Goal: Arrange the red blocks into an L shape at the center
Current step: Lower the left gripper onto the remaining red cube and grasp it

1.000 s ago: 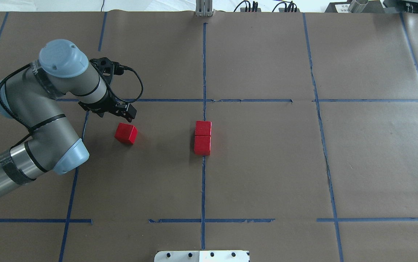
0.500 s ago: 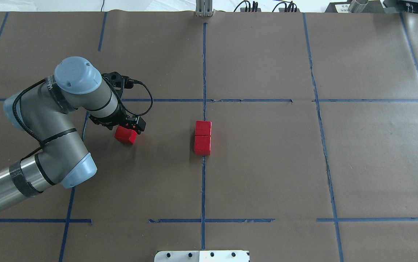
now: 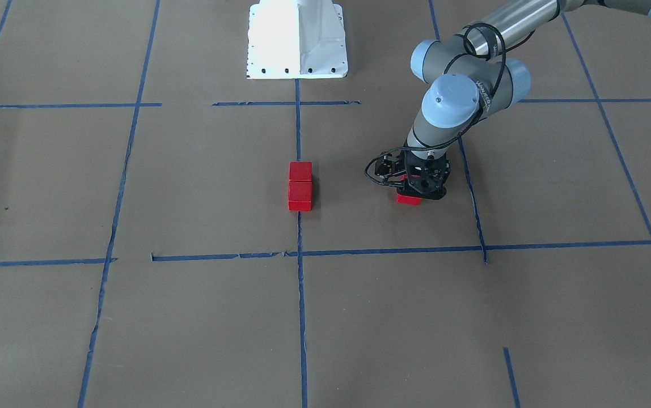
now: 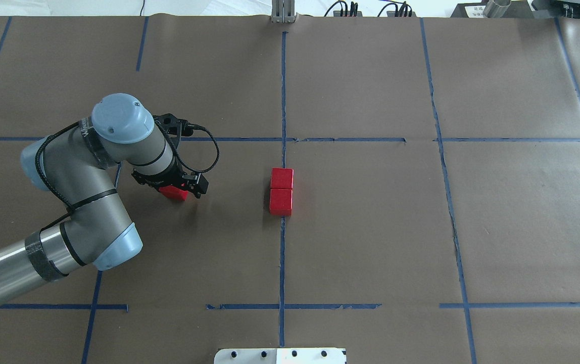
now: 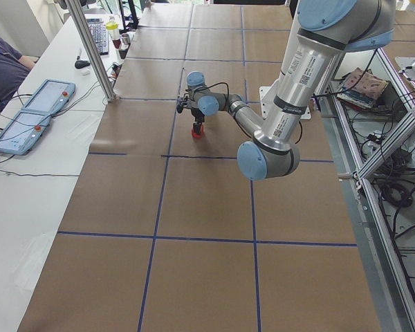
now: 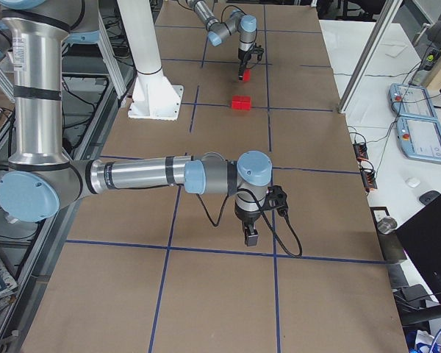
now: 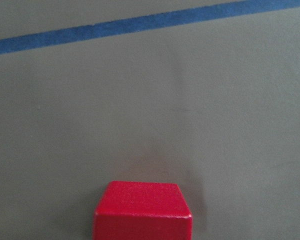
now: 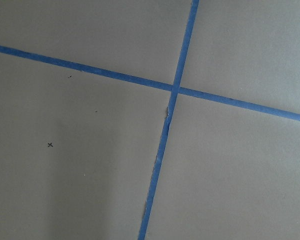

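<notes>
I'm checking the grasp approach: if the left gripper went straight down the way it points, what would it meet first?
The loose red block right beneath the left gripper, apart from the two joined blocks. Its fingers seem set to straddle it, though depth is unclear.

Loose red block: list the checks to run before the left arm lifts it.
1. Left gripper over the loose block: ok.
2. Block gripped: cannot tell.
3. Two blocks in the centre square touching, in line on the blue tape: ok.
4. Way from the loose block to that pair free of objects: ok.
5. Right gripper far from the centre square: ok.
6. L shape complete: not ok, third block missing.
</notes>
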Motion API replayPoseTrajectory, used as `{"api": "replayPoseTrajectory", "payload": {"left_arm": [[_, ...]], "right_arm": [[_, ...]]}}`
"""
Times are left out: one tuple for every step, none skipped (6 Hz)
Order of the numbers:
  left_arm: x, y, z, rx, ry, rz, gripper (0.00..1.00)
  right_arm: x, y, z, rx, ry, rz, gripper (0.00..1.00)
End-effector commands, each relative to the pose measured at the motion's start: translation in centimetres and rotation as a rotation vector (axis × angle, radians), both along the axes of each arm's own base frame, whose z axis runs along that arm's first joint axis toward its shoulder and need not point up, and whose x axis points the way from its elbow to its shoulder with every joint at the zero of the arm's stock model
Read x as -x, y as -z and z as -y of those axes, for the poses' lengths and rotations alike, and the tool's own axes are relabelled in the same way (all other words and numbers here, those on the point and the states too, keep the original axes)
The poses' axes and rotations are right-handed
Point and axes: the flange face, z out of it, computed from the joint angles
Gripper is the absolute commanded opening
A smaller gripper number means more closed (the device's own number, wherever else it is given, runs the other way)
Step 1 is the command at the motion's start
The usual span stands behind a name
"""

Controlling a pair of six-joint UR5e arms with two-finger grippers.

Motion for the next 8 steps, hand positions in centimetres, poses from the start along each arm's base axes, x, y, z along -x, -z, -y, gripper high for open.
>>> {"api": "replayPoseTrajectory", "payload": {"left_arm": [[-0.7,-0.5,0.1,0.005,-0.007,0.009,0.85],[-1.1,0.2,0.5,0.003,-0.004,0.006,0.73],[-1.1,0.2,0.5,0.002,-0.005,0.006,0.72],[-1.0,0.6,0.9,0.006,0.004,0.003,0.72],[-0.9,1.0,1.1,0.012,0.018,-0.001,0.72],[-0.9,1.2,1.4,0.017,0.024,0.002,0.72],[-1.6,1.1,1.9,0.033,0.036,0.007,0.72],[-1.9,1.3,2.2,0.035,0.037,0.008,0.72]], "right_arm": [[0.0,0.0,0.0,-0.001,0.0,0.0,1.0],[0.0,0.1,0.0,-0.002,0.0,0.0,1.0],[0.0,0.1,0.0,-0.002,0.0,0.0,1.0],[0.0,0.2,0.1,-0.004,0.0,0.001,1.0],[0.0,0.1,0.0,-0.002,0.0,0.0,1.0],[0.0,0.1,0.0,-0.002,0.0,0.0,1.0],[0.0,0.2,0.1,-0.004,0.0,0.001,1.0],[0.0,0.1,0.0,-0.002,0.0,0.0,1.0]]}}
